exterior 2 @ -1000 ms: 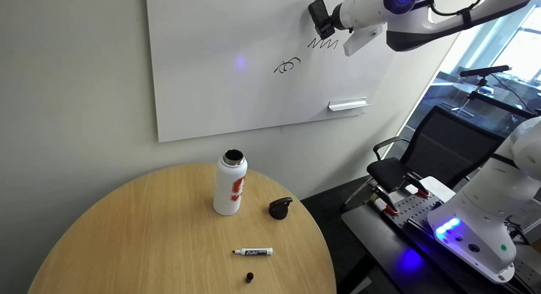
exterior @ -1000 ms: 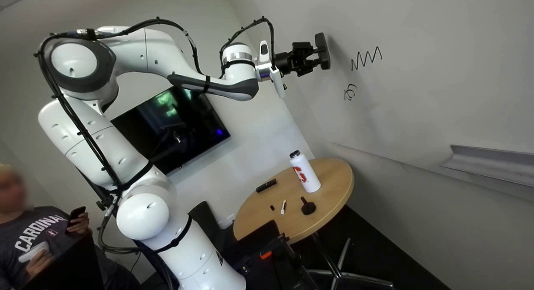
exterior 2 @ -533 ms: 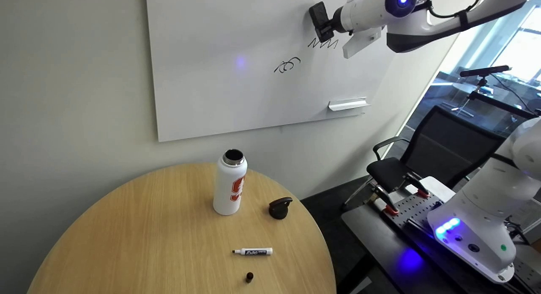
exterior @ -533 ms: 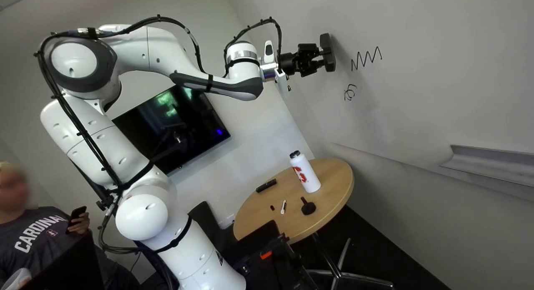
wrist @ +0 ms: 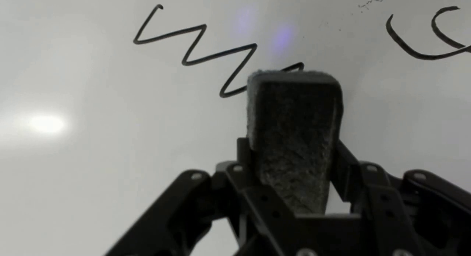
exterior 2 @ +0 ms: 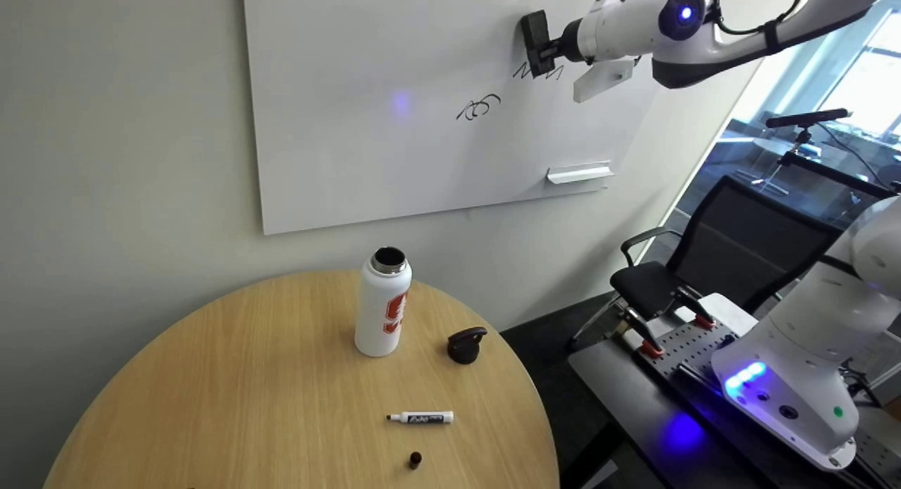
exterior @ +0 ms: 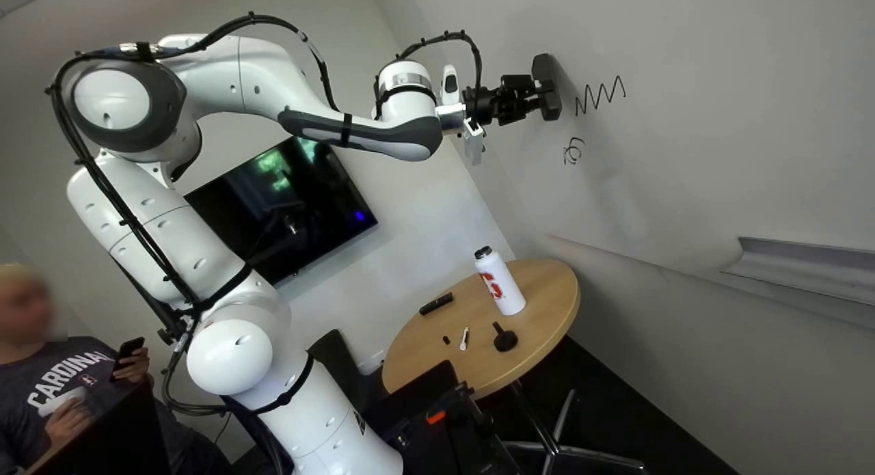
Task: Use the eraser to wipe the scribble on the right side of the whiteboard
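Note:
The eraser is a dark rectangular block, also seen in an exterior view and the wrist view. My gripper is shut on it, one finger on each side. The whiteboard carries the scribble, a black zigzag. In the wrist view the eraser's far end covers the zigzag's right end. In an exterior view it hides the middle of the zigzag; in an exterior view the zigzag lies just right of the eraser. I cannot tell whether the eraser touches the board.
A smaller loop mark is beside the zigzag. A grey ledge is low on the board. Below, a round table holds a white bottle, a black lid and a marker. A dark screen hangs behind the arm.
The arm has moved toward the whiteboard and slightly down with the eraser. The eraser is closer to the zigzag and now overlaps its middle in an exterior view. The marks look the same.

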You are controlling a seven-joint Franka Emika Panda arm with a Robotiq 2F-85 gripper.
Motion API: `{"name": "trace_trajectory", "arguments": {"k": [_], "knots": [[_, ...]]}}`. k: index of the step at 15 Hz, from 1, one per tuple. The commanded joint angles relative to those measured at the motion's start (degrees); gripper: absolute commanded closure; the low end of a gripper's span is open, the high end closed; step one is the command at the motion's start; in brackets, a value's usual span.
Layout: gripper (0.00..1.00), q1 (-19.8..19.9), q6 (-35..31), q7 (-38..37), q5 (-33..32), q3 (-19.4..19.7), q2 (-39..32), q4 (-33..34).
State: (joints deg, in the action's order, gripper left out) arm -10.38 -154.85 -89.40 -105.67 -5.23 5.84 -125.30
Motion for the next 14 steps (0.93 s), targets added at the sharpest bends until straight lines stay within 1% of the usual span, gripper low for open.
{"name": "trace_trajectory", "arguments": {"k": [1, 4, 7, 9, 11, 14], "knots": [[0.72, -0.1, 0.0, 0.0, 0.0, -0.1, 0.0, 0.0], [0.72, 0.3, -0.7, -3.4, -2.2, 0.5, -1.2, 1.0], [0.72, 1.1, -4.5, -9.0, -5.2, 2.0, -2.3, 1.5], [0.72, 1.3, -7.8, -18.2, -11.6, 3.2, -3.0, 2.5], [0.72, 1.0, -9.2, -27.5, -18.2, 4.2, -3.8, 3.5], [0.72, 0.3, -8.7, -39.0, -26.2, 4.3, -5.1, 4.6]]}}
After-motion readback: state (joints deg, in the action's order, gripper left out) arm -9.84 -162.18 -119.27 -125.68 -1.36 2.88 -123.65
